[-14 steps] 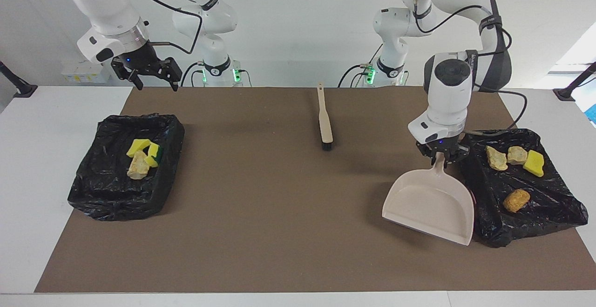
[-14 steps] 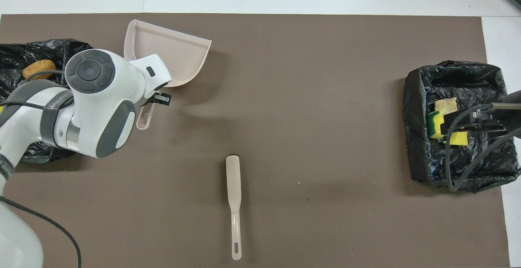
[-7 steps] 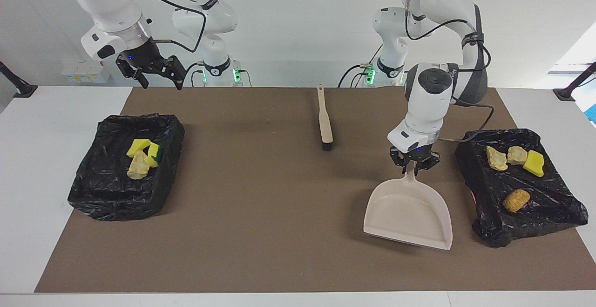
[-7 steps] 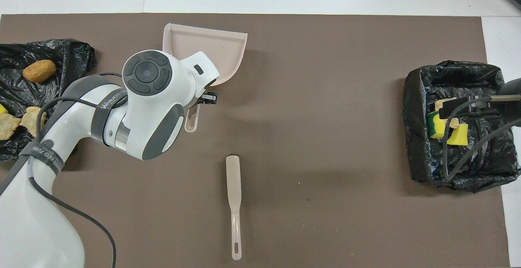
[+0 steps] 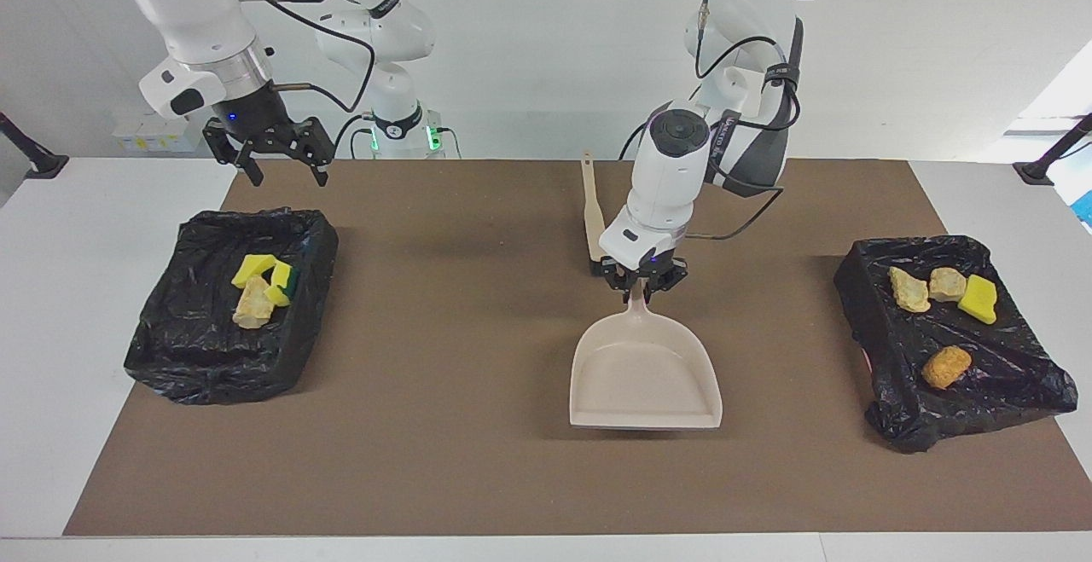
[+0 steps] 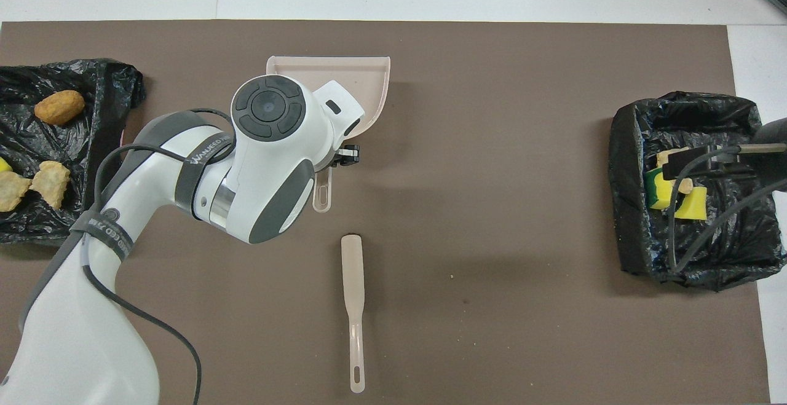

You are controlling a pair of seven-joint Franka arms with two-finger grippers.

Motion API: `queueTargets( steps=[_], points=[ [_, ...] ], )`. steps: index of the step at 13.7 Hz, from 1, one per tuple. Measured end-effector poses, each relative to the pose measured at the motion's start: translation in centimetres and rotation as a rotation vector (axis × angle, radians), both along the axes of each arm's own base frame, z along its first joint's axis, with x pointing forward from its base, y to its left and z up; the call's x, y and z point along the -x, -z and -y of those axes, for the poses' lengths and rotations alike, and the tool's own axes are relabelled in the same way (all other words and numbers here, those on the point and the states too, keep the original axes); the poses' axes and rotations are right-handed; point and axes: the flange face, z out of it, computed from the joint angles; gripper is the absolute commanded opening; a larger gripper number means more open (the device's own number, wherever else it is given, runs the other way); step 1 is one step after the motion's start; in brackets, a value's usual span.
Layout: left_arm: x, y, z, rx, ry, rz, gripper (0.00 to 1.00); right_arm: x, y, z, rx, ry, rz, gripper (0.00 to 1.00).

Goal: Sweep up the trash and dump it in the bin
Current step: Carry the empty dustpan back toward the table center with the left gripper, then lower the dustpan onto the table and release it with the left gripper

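Over the mat's middle, the left gripper (image 5: 641, 283) clamps the dustpan (image 5: 644, 379); the right gripper (image 5: 281, 155) hangs spread

Dustpan (image 5: 646, 379): pale beige, plain. Brush (image 5: 594, 217): beige handle, black bristles. Mat (image 5: 478, 460): uniform brown; table (image 5: 51, 289): white. Both bin liners (image 5: 230, 302) (image 5: 951, 340): glossy black. Scraps in the bin at the right arm's end: yellow sponge piece (image 5: 252, 269), green-and-yellow sponge (image 5: 282, 282), tan lump (image 5: 252, 306). Scraps on the liner at the left arm's end: two tan lumps (image 5: 909, 289) (image 5: 947, 283), yellow sponge (image 5: 978, 299), orange-brown croissant (image 5: 946, 367). Arms: white with dark grey sections; grippers (image 5: 641, 282) (image 5: 280, 150): black.
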Motion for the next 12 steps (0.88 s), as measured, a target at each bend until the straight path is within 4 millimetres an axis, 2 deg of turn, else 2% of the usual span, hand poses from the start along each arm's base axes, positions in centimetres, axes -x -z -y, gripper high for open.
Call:
queueTargets(
  steps=[5, 10, 11, 12],
  points=[
    [0.4, 1.5, 1.3, 0.005, 0.004, -0.026, 0.00, 0.0, 0.0, 0.0, 0.000, 0.000, 0.000, 1.00],
    [0.4, 2.2, 1.4, 0.003, 0.005, -0.036, 0.00, 0.0, 0.0, 0.0, 0.000, 0.000, 0.000, 1.00],
    [0.4, 2.7, 1.5, 0.000, 0.006, -0.044, 0.03, 0.0, 0.0, 0.0, 0.000, 0.000, 0.000, 1.00],
    [0.4, 3.3, 1.6, -0.004, 0.007, -0.052, 0.10, 0.0, 0.0, 0.0, 0.000, 0.000, 0.000, 1.00]
  ],
)
